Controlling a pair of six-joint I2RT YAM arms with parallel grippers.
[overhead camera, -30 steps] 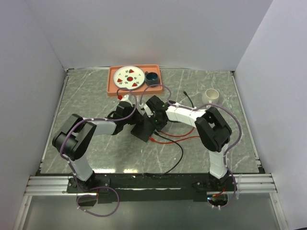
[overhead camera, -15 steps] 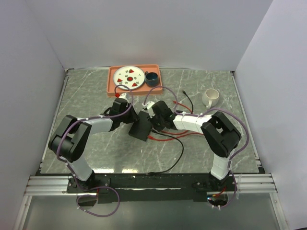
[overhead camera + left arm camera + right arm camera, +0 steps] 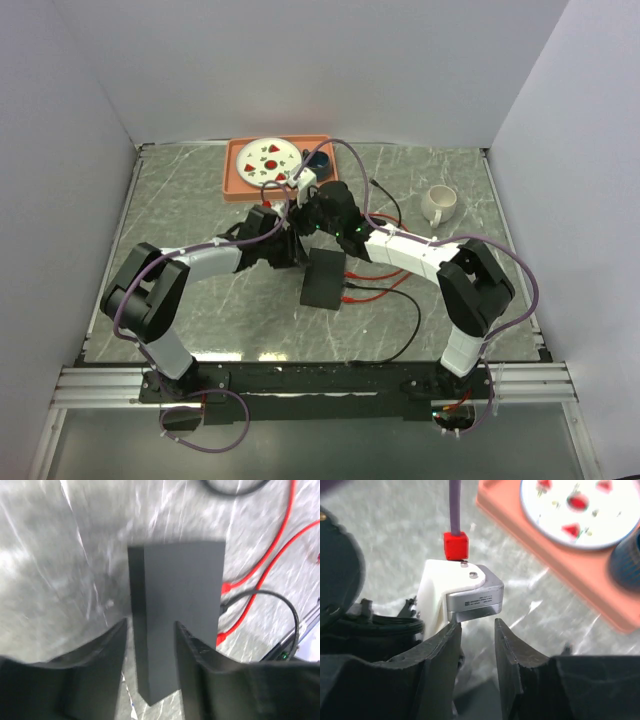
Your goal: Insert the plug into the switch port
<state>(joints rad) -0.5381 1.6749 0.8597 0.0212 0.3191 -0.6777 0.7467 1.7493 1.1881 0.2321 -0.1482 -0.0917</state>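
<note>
Switch (image 3: 323, 278) lying flat on the table (image 3: 200, 200) between the arms, red cables (image 3: 227, 586) at its right edge; left gripper (image 3: 150, 625) and right gripper (image 3: 476, 625), near its far end, both part-open and empty.
</note>
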